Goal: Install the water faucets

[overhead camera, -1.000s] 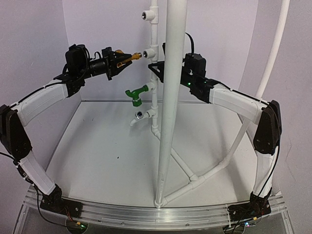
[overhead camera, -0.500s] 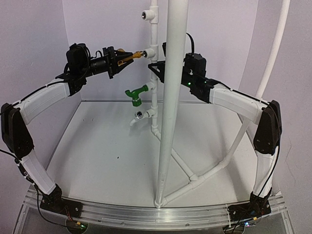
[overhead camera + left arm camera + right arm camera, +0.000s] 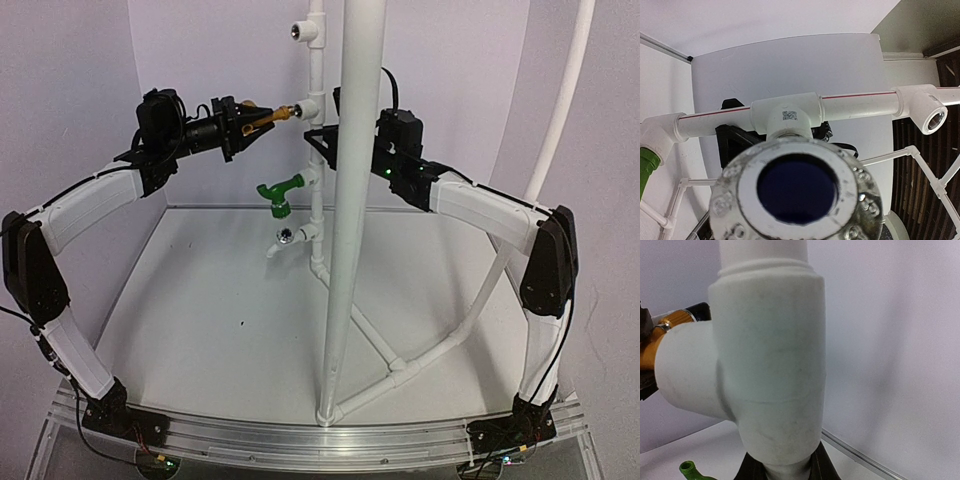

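Observation:
My left gripper (image 3: pixel 243 124) is shut on the brass-gold faucet (image 3: pixel 270 116) and holds it level, its threaded end at the side opening of the middle white tee (image 3: pixel 306 107). In the left wrist view the faucet's round knob with a dark blue centre (image 3: pixel 797 187) fills the bottom and hides my fingers; the tee (image 3: pixel 786 114) is right behind it. The green faucet (image 3: pixel 277 192) sits in the tee below. My right gripper (image 3: pixel 326 141) is shut on the thin upright pipe just under the middle tee (image 3: pixel 767 365). The brass faucet (image 3: pixel 662 335) meets that tee's side branch.
A thick white pole (image 3: pixel 355 200) stands in front of the thin pipe and hides part of the right gripper. An open tee (image 3: pixel 303 30) is at the top and another fitting (image 3: pixel 286 237) below the green faucet. Slanted pipes (image 3: pixel 400 365) brace the frame on the table.
My left gripper has pushed the brass faucet slightly right, closer into the middle tee. The right arm has not moved.

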